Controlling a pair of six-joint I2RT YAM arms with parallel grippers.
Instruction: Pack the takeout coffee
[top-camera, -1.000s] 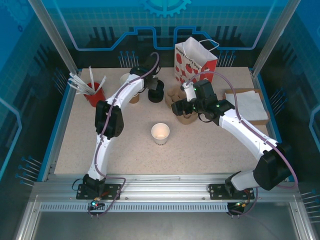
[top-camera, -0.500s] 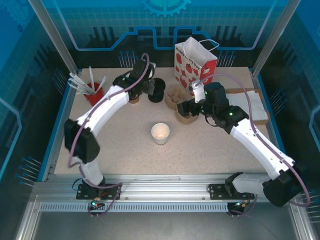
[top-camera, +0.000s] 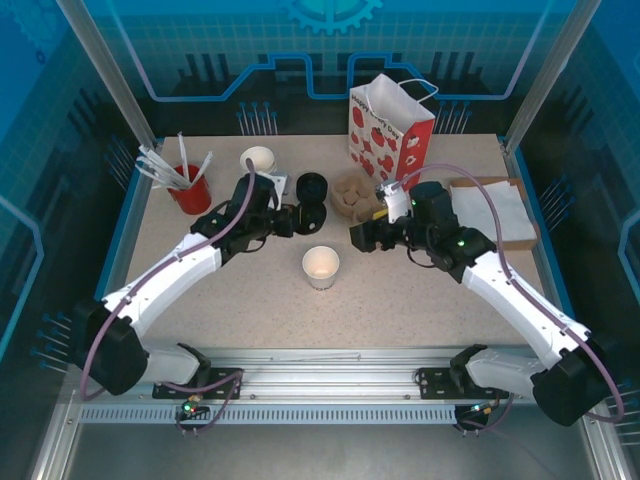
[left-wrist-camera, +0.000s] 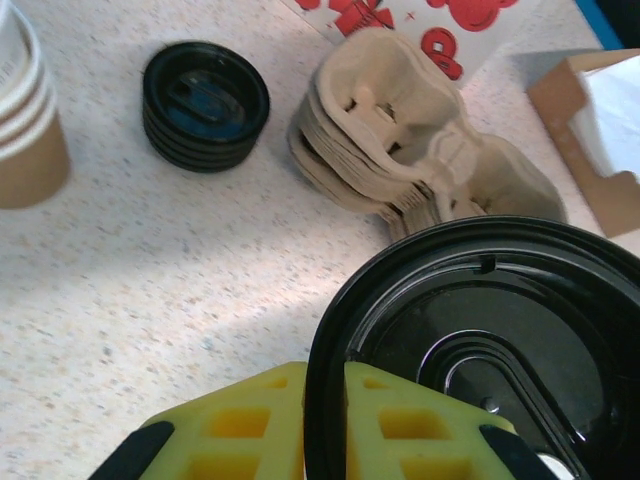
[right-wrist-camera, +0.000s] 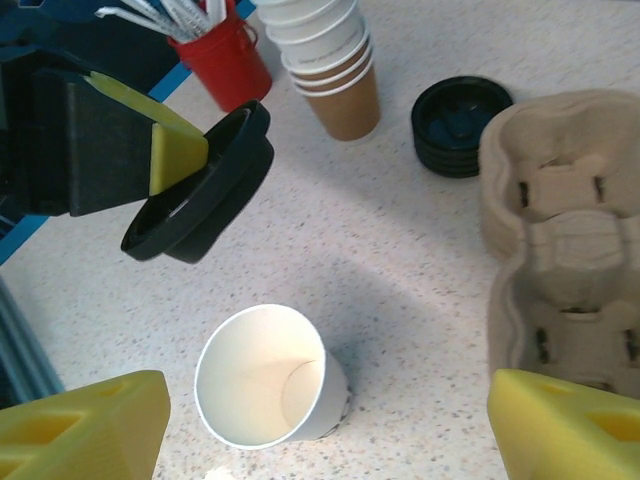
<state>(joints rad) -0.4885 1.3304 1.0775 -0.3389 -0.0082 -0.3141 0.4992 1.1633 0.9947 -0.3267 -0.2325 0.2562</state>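
- Takeout coffee, in two parts: its black lid (left-wrist-camera: 470, 340) is nipped by the rim between the yellow pads (left-wrist-camera: 235, 425) of my left gripper (left-wrist-camera: 325, 400). The jaws are drawn nearly together, with only the rim between them.
- The left wrist view shows that pinch plainly. From the top camera my left gripper (top-camera: 283, 222) and the lid merge into one dark shape.
- The right wrist view catches the lid (right-wrist-camera: 205, 190) tilted and held off the table, up and to one side of the cup (right-wrist-camera: 268, 375).
- My right gripper (top-camera: 360, 237) is spread wide, its yellow fingers (right-wrist-camera: 85, 425) at the bottom corners of its own view, holding and touching nothing.
- The cup (top-camera: 321, 266) stands upright and lidless mid-table, between my two grippers. Its inside shows white down to the bottom.
- Farther back is a stack of loose black lids (top-camera: 312, 187), with a stack of pulp carriers (top-camera: 355, 195) just beside it.
- A stack of paper cups (top-camera: 258, 160) stands near a red holder (top-camera: 190, 188) of white straws.
- The strawberry-print bag (top-camera: 390, 125) stands open at the far edge; I cannot tell its contents.
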